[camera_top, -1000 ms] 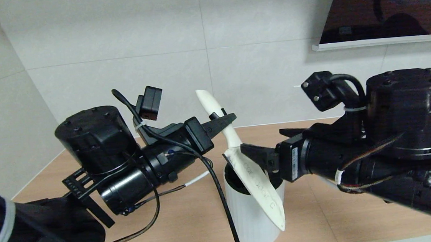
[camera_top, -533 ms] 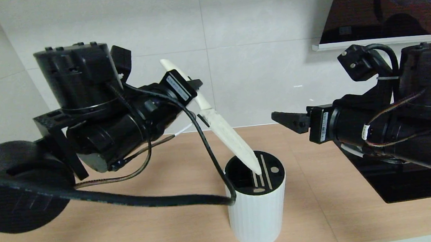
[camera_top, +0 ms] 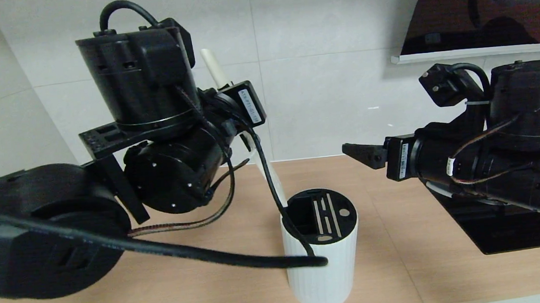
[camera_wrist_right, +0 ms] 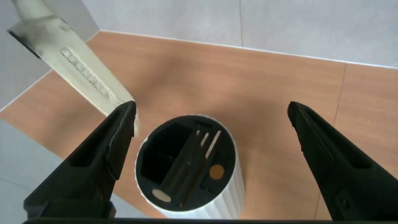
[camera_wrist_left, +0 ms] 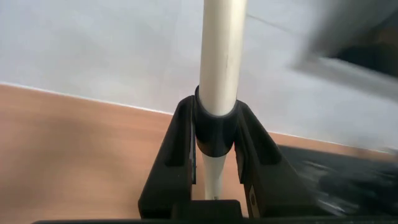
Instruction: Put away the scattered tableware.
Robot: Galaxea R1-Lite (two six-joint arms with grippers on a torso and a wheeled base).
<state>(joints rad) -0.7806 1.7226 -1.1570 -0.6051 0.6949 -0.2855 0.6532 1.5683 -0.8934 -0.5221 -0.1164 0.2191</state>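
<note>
— What's new with the knife (camera_top: 212, 67)?
— It has swung upright; the left jaws stay clamped on its handle, and the blade is now just left of the white holder (camera_top: 323, 272) on the worktop (camera_top: 213, 291).
— Right jaws?
— Wide apart, empty, right of the holder.

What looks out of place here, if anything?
The white knife, gripped by its handle in the left gripper, hangs tilted, blade down. Its tip looks to be beside the rim of the white holder rather than over the narrow slots in its top. The right gripper is open and empty nearby.
</note>
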